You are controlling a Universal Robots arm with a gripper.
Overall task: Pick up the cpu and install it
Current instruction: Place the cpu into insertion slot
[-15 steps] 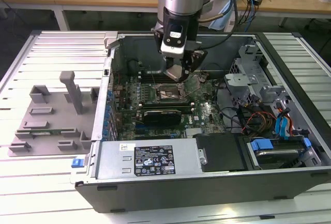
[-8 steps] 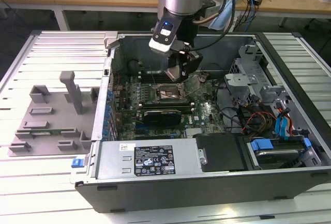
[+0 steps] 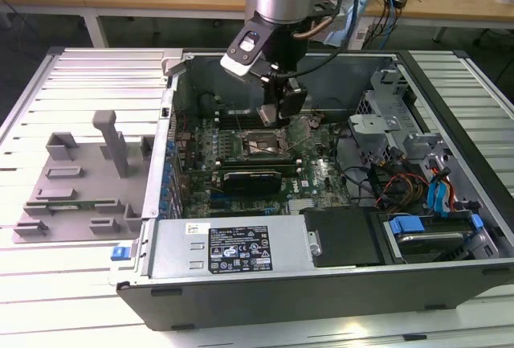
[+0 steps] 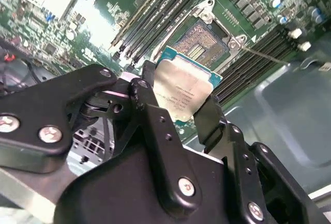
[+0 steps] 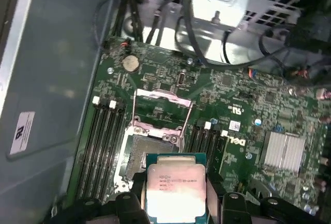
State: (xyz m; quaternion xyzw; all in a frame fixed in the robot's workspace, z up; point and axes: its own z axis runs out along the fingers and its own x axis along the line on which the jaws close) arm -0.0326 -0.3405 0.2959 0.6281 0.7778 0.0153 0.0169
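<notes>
Misalignment is our worry: in the exterior view the one black two-finger gripper hangs inside the open dark metal computer case, over its single green motherboard. In the second wrist view we count two jaws clenched on one flat square silver-topped cpu, above one open metal-framed socket. In the first wrist view it is not seated, so a skewed descent could bend pins.

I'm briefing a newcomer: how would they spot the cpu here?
Start at the open computer case, then its green motherboard. Over the bare socket there, the black gripper grips the cpu: a flat square chip with a silvery top and a green edge, unlike the dark socket.
</notes>
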